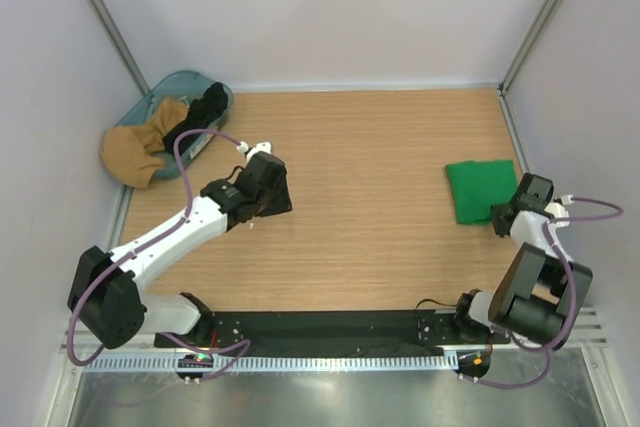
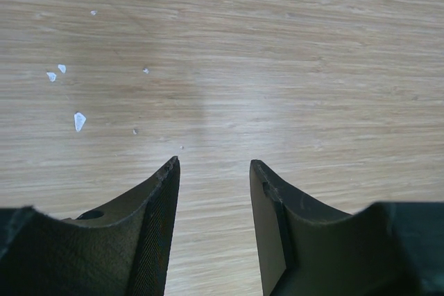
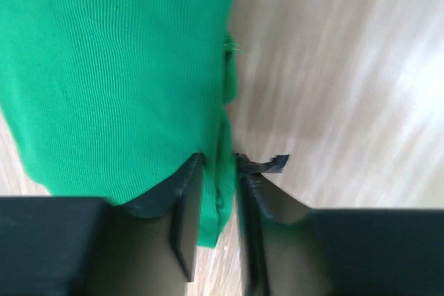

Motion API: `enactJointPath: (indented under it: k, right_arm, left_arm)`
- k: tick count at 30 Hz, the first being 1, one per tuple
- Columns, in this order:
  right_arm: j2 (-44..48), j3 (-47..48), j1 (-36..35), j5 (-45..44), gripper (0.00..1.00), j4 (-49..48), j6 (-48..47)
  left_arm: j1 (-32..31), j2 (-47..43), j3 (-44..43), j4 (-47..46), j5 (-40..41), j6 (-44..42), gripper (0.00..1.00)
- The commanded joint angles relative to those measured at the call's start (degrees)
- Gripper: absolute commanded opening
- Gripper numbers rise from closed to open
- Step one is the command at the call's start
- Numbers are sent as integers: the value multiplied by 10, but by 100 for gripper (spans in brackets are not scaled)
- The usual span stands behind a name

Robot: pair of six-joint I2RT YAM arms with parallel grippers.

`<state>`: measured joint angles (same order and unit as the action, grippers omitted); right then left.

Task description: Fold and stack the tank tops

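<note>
You're looking at a teal bin (image 1: 185,76) sitting beyond and left of the left claw (image 1: 278,197), a tan cloth (image 1: 130,157) spilling over its near rim onto the wooden table (image 1: 380,147), and white flecks (image 2: 79,121) lying ahead-left of the claw's tips.

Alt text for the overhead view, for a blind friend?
A folded green tank top lies at the right of a table, the right end effector at its near corner. The left end effector is mid-table; a blue basket far left holds a black garment and a tan cloth.
</note>
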<state>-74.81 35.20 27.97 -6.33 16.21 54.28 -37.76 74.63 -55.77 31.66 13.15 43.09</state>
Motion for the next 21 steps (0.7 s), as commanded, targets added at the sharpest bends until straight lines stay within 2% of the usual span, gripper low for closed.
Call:
enactJointPath:
  k: [1,2,5,9,13,14,18,21]
  right_arm:
    - [82,-18,4,-68,37,6,44]
    - [93,-22,5,-70,49,8,47]
    - [122,-8,4,-80,66,40,43]
    - [149,69,4,-119,66,119,-12]
    - [202,105,4,-145,71,143,-51]
    - [210,117,3,-127,99,134,-66]
    - [184,159,-17,-3,100,125,-125]
    - [169,163,-82,76,100,92,-154]
  left_arm:
    - [7,-22,3,9,23,-3,47]
    - [8,-23,2,12,26,-3,47]
    - [20,-29,0,26,35,1,48]
    - [33,-46,0,47,71,2,50]
    - [49,-51,-12,63,102,4,52]
    - [51,-47,-17,67,104,3,53]
    - [57,-38,-33,76,104,2,54]
    - [57,-48,-22,56,88,0,56]
